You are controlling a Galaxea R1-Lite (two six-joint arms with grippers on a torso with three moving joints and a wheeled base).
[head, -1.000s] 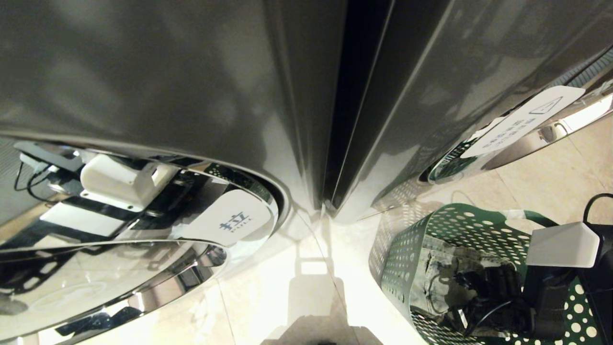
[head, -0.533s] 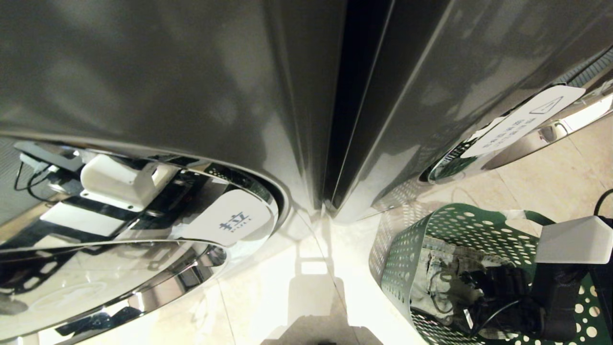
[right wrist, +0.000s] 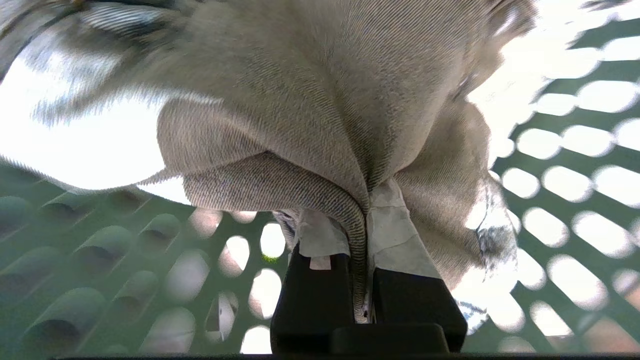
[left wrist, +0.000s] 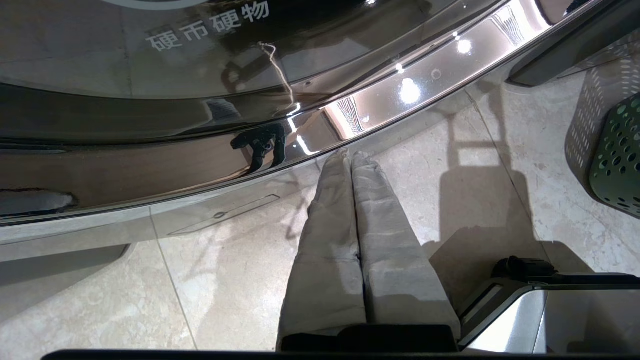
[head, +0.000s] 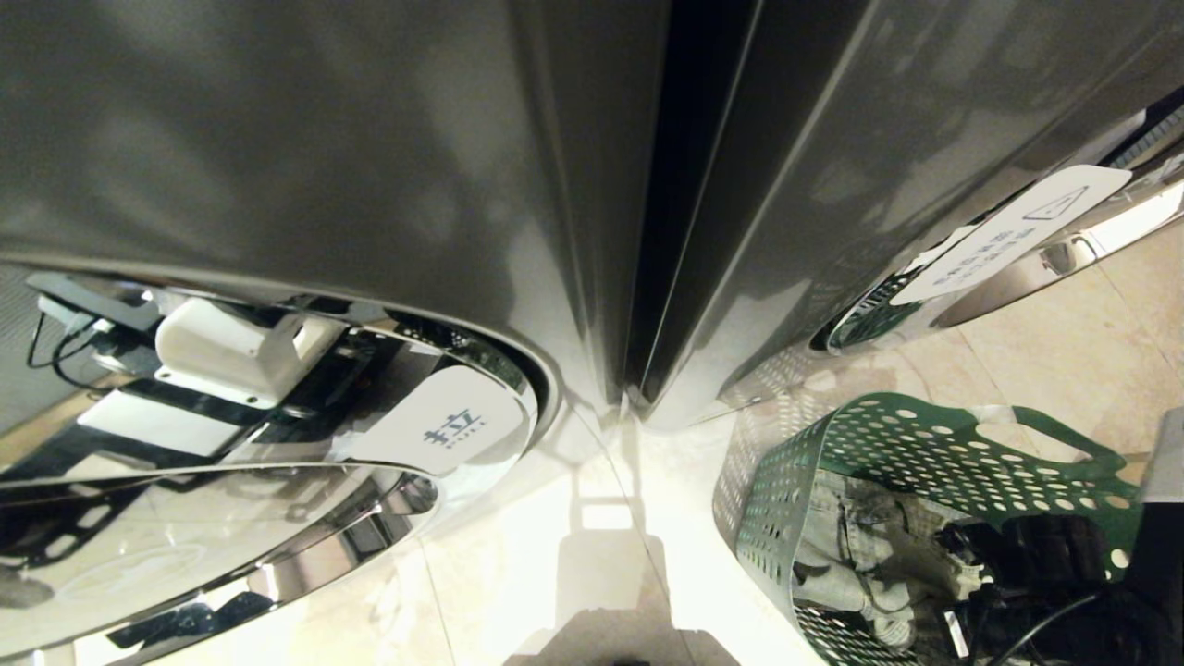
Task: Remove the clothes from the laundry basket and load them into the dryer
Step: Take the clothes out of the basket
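Right wrist view: right gripper [right wrist: 361,225] deep inside the green perforated laundry basket [right wrist: 565,200], jaws clenched on a fold of pale grey twill garment [right wrist: 310,100], cloth bunched and pinched between the two black fingers [right wrist: 312,295]. Grip taken on a ridge of fabric, likely so the whole piece trails up when lifted. Head view: laundry basket [head: 925,444] on the tiled floor [head: 592,573] at 4 o'clock, crumpled pale garment [head: 851,536] against its near wall, dark arm hardware at 5 o'clock reaching in from the frame edge. Dryer door [head: 277,481], chrome-rimmed and shut, at 8 o'clock, still to be opened to receive the load; grey machine fronts filling 10 to 2 o'clock. Left wrist view: left gripper [left wrist: 352,160] parked low over the floor, jaws pressed together on nothing, pointing at the chrome door rim [left wrist: 410,90]; idle since one arm suffices for this pick. Next, by judgement: lift clear of the basket wall, then carry toward 8 o'clock.
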